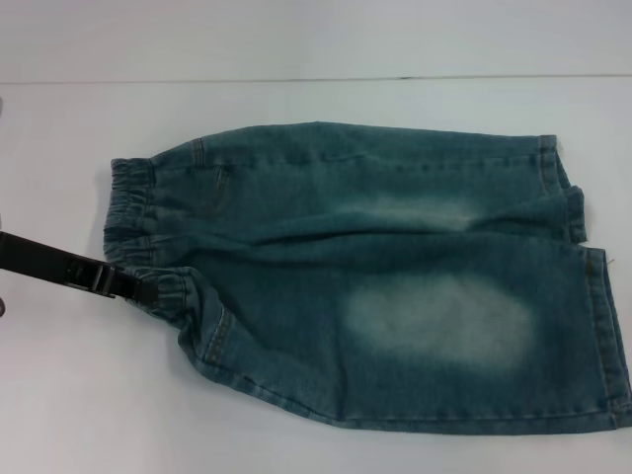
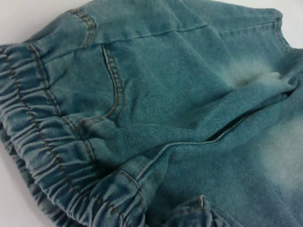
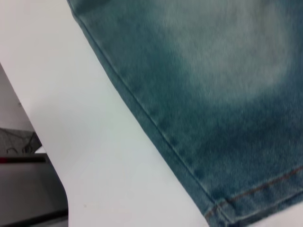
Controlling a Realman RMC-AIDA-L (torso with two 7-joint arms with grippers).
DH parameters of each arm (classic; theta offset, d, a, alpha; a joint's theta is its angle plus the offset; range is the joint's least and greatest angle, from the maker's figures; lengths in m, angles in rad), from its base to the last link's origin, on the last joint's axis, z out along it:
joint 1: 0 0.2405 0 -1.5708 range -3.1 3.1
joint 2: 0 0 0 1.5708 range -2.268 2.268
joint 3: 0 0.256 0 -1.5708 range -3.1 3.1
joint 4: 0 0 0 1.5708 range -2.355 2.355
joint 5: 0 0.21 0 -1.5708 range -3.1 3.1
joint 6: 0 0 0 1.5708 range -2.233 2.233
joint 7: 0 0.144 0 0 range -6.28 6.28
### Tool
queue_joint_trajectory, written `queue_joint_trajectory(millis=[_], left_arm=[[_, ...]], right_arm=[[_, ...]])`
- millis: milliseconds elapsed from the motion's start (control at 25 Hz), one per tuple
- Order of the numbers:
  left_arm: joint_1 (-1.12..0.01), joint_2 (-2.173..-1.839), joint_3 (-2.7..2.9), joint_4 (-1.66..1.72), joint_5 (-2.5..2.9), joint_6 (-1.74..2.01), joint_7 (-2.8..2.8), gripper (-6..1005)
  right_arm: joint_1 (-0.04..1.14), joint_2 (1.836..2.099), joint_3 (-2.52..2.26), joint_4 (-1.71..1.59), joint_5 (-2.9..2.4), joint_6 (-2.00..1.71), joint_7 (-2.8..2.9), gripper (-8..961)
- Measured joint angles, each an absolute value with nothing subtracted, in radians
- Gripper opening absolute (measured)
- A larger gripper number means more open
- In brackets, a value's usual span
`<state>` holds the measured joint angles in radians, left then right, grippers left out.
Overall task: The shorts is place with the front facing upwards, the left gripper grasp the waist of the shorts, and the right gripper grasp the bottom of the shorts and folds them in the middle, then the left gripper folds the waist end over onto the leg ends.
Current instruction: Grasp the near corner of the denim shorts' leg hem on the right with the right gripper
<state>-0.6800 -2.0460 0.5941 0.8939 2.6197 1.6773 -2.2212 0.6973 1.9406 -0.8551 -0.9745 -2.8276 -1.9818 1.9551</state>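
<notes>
White tabletop (image 1: 296,444) bearing the shorts (image 1: 395,286), laid out flat, waist (image 1: 133,212) toward the robot's left, leg ends (image 1: 592,296) toward its right. The left pincer (image 1: 148,289) meets the near corner of the waist; its prongs are nearly shut, holding cloth. The right pincer is not visible; its wrist camera overlooks the near leg hem. Risk: a shallow bite on one gathered layer may slip, letting the waist drop.
</notes>
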Motion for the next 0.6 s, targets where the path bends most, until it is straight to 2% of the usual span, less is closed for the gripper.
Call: queue_joint_trajectory(millis=[160, 600], left_arm=[[-0.681, -2.046, 0.594, 0.892, 2.62, 1.669, -2.222, 48], [-0.681, -2.046, 0.592, 0.891, 2.62, 1.661, -2.226, 48]], right_arm=[[0.697, 1.943, -0.878, -0.968, -2.842, -1.981, 1.959, 915], [0.699, 1.974, -0.927, -0.959, -2.876, -1.97, 1.966, 915]])
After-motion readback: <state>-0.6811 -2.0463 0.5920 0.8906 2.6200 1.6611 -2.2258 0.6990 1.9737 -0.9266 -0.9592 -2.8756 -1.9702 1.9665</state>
